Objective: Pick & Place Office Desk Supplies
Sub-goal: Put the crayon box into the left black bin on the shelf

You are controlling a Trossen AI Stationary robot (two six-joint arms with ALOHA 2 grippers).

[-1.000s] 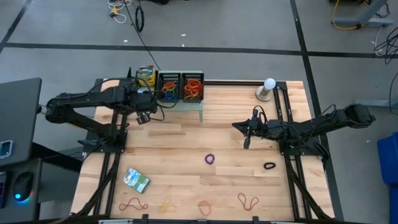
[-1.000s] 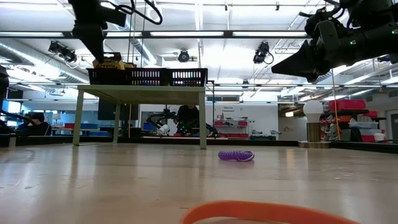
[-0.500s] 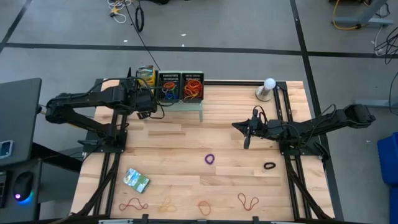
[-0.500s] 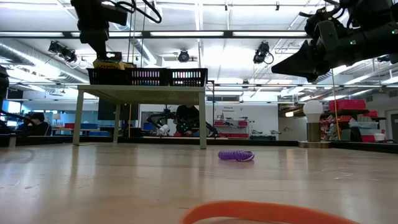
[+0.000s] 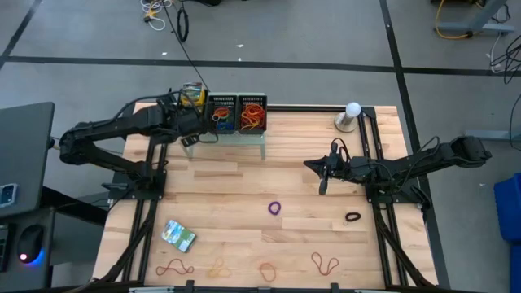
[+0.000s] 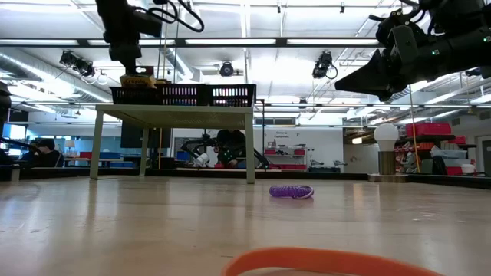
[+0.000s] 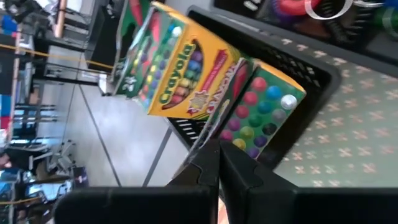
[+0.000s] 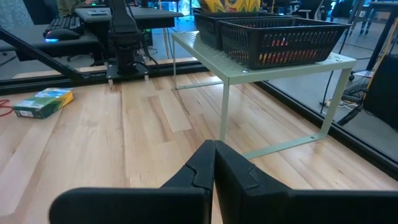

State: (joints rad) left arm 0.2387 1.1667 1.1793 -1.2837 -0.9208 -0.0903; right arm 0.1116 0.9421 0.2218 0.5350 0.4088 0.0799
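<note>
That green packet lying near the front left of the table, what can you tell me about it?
The green packet is a small flat box, mostly green with white and blue patches, probably printed card. It lies flat and slightly askew on the bare wooden table, alone, with nothing touching it. Rubber-band loops lie nearer the table's front edge. The right wrist view shows it too.

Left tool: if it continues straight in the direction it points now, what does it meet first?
Most likely the Crayola crayon boxes standing in the end black mesh tray. The shut left tool points right at them, though depth is hard to judge.
</note>
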